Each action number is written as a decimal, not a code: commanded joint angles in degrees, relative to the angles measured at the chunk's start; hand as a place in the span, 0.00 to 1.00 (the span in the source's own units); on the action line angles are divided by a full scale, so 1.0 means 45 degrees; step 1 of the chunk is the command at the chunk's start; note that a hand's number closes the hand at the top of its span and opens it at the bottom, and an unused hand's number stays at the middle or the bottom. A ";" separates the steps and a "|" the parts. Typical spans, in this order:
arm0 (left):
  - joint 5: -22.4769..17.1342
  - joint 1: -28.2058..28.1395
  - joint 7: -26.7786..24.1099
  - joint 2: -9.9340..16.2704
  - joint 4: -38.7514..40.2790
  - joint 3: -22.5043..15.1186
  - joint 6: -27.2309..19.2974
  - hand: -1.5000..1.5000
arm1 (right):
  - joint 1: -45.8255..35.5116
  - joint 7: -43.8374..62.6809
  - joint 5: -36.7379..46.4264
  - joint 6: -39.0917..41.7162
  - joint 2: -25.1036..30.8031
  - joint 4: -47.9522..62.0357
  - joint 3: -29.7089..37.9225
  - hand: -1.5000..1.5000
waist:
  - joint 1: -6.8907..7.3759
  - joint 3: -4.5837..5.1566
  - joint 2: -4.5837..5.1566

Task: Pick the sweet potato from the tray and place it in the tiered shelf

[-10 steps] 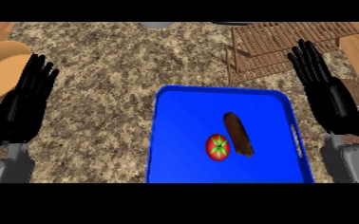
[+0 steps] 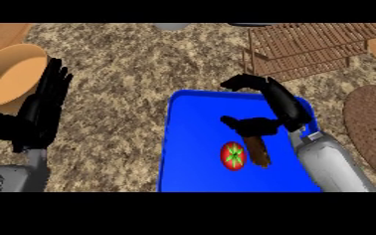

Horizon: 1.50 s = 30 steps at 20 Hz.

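The right hand (image 2: 273,110) is held over the blue tray (image 2: 192,144), its fingers curved and spread from the thumb, with nothing yet enclosed; the thumb tip is seen just at the upper end of the sweet potato (image 2: 258,151), though contact cannot be confirmed. The sweet potato lies lengthwise on the tray, just beside a tomato (image 2: 233,156). For a clean grasp, the hand should be lowered so that fingers and thumb are set across the narrow width of the sweet potato, and the tomato should be left undisturbed. The forearm is angled in from the lower right, the palm turned leftward. The left hand (image 2: 40,110) is rested open at the left edge. The tiered shelf (image 2: 316,47) is found at upper right, just beyond the tray's far edge.
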<state>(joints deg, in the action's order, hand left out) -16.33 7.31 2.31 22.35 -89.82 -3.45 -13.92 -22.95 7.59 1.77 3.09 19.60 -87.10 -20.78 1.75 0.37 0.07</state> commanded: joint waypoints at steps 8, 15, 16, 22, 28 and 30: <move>0.1153 -0.0416 0.0881 -0.0602 -0.0912 -0.0722 -0.0971 0.50 | -0.3009 0.3616 -0.1529 0.4982 0.1075 -0.1269 -0.0822 0.00 | -0.0343 -0.0060 -0.0092; 0.1308 -0.0202 0.1061 -0.0563 -0.0917 -0.0627 -0.1110 0.50 | -0.5085 0.7259 -0.0308 0.7410 0.1479 -0.2897 -0.3786 0.00 | -0.0304 -0.0037 -0.0160; 0.1435 -0.0653 0.0817 -0.0851 -0.1006 -0.0888 -0.1238 0.50 | -0.5318 0.7759 0.0207 0.7454 0.1383 -0.3288 -0.4284 0.00 | -0.0272 -0.0034 -0.0199; 0.1132 -0.0955 0.0663 -0.0473 -0.1095 -0.0501 -0.0666 0.50 | -0.6554 1.0604 0.1784 0.8639 0.0435 -0.3299 -0.6476 0.00 | -0.0219 -0.0048 -0.0138; 0.1404 -0.0002 0.0797 -0.0670 -0.0348 -0.0291 -0.0818 0.50 | -0.5807 1.1996 0.3286 0.8120 -0.1139 -0.2554 -0.8176 0.00 | -0.0394 -0.0065 -0.0053; 0.1575 -0.0468 0.0800 -0.0671 -0.0746 -0.0404 -0.0886 0.50 | -0.5413 1.1541 0.3948 0.8225 -0.0197 -0.2845 -0.8494 0.00 | -0.0421 -0.0076 -0.0067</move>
<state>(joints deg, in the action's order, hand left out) -10.22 5.40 6.22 19.61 -93.28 -5.25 -17.62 -48.80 53.04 15.03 37.28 18.71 -99.38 -54.78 0.14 0.09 -0.31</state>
